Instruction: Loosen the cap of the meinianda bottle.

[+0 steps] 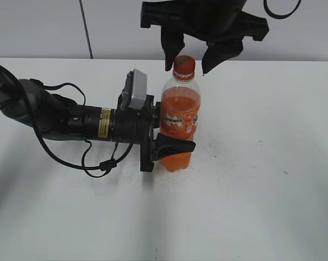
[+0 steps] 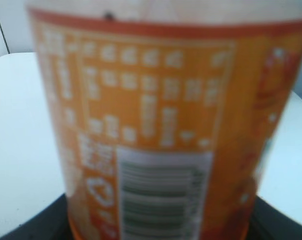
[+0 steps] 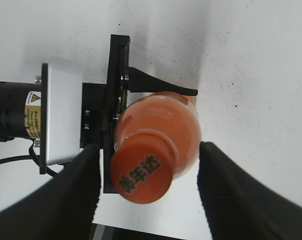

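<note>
The meinianda bottle (image 1: 180, 117) stands upright on the white table, full of orange soda. My left gripper (image 1: 172, 145) is shut on its lower body from the left; its label (image 2: 156, 130) fills the left wrist view. The orange cap (image 1: 184, 67) with dark characters on top sits on the neck. My right gripper (image 1: 189, 58) hangs open over the cap, one finger on each side, not touching it. From above, the cap (image 3: 142, 172) lies between the two black fingers of that gripper (image 3: 148, 190).
The white table (image 1: 262, 163) runs to a pale wall at the back. The left arm and its cables (image 1: 71, 122) lie across the table's left half.
</note>
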Robot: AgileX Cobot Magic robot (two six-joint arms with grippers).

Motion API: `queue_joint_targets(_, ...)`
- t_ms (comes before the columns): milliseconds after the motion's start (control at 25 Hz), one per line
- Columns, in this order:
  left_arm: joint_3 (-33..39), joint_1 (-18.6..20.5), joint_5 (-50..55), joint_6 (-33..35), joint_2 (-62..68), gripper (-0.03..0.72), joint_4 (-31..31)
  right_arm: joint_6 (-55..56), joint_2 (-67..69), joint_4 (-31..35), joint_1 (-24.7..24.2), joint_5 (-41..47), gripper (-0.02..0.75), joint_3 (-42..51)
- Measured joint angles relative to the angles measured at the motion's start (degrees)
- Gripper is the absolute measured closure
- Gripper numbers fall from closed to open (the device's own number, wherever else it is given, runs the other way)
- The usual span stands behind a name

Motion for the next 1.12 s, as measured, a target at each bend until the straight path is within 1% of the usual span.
queue_joint_targets(80,0.0,0.0,0.0,0.0,0.0,0.283,0.0,0.0,0.0,0.0,0.0,0.0,0.294,0.0)
queue_joint_targets(160,0.0,0.0,0.0,0.0,0.0,0.284,0.0,-0.1,0.0,0.0,0.0,0.1,0.334,0.0)
queue_joint_targets(240,0.0,0.0,0.0,0.0,0.0,0.284,0.0,-0.1,0.0,0.0,0.0,0.1,0.39,0.0)
queue_joint_targets(320,0.0,0.0,0.1,0.0,0.0,0.284,-0.1,-0.5,0.0,0.2,0.0,0.1,0.464,0.0)
queue_joint_targets(560,0.0,0.0,0.1,0.0,0.0,0.284,-0.1,-6.7,0.0,0.6,0.1,0.0,0.467,-0.1)
queue_joint_targets(680,0.0,0.0,0.1,0.0,0.0,0.284,-0.1,-16.3,0.0,0.8,0.1,-0.1,0.467,-0.1)
queue_joint_targets(1120,0.0,0.0,0.1,0.0,0.0,0.284,0.0,-63.2,0.0,1.8,0.1,0.5,0.467,-0.3)
